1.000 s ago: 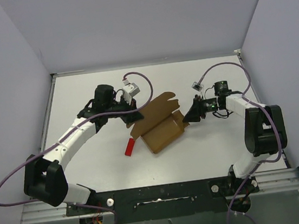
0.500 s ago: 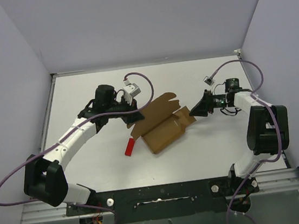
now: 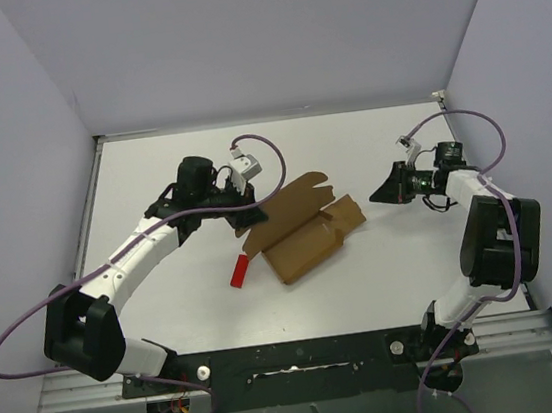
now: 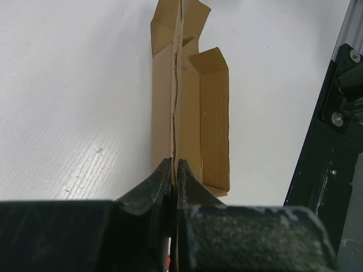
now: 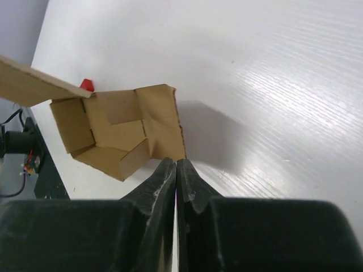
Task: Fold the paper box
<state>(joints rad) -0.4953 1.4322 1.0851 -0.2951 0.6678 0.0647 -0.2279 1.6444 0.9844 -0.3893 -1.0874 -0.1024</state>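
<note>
Here the left claw (image 4: pixel 174 170) pinches the paper box (image 4: pixel 212 113); the right claw (image 5: pixel 176 166) is closed, empty.

Left arm stretches from 7 o'clock toward centre, left claw (image 3: pixel 244 215) pinched on an edge of the paper box (image 3: pixel 305 235). Right arm folds at 3 o'clock, right claw (image 3: pixel 376 197) closed, empty, pointing toward 9 o'clock.

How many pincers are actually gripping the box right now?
1. The left pincer is shut on a flap edge at the left side of the paper box. The right pincer is shut on nothing, clear of the box to its right.
</note>
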